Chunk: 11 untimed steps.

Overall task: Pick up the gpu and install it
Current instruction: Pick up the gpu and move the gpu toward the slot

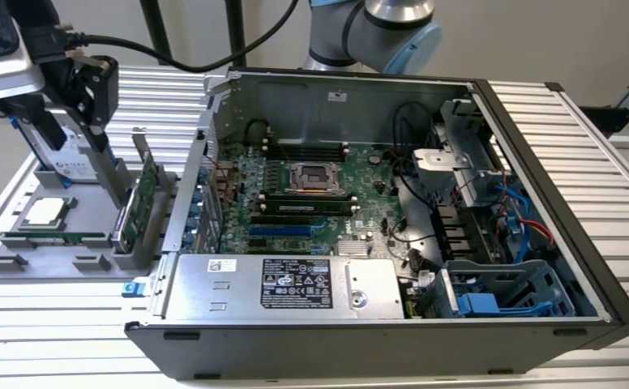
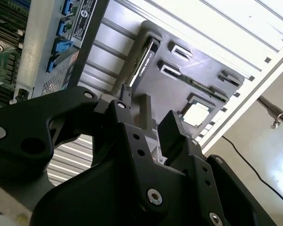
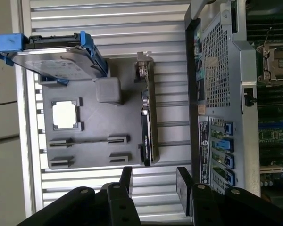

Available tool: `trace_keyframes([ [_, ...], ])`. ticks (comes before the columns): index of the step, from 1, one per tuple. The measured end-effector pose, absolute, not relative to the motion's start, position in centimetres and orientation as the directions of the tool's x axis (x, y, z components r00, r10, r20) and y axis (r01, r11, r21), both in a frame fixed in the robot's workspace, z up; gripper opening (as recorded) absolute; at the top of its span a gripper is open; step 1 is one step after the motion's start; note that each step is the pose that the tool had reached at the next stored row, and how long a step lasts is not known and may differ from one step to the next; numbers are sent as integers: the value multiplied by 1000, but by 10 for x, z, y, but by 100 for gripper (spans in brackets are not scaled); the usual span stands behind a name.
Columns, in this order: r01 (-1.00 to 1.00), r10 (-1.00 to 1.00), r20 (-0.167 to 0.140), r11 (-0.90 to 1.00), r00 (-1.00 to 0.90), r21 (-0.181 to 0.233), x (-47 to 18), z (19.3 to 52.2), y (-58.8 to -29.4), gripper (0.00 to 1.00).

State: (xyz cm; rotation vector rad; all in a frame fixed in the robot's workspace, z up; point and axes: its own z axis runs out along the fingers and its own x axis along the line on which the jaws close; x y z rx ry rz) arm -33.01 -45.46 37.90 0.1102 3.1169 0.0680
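Pincer (image 3: 154,187) is wide open with nothing between its fingers (image 3: 126,178); it hangs above the grey tray (image 3: 94,125) and touches no part. The gpu (image 3: 146,117) stands on edge in a tray slot, below and just ahead of the pincer, roughly in line with the gap between the jaws, ungripped and not yet in the case (image 1: 401,340). The drive (image 3: 56,63) stands upright to one side of the pincer; the open case lies to the other side, just beside the tray.
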Motion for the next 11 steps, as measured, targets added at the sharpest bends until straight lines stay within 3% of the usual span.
trace_keyframes([
  [11,70,71,-21,997,-997,42,-330,374,-455,100],
])
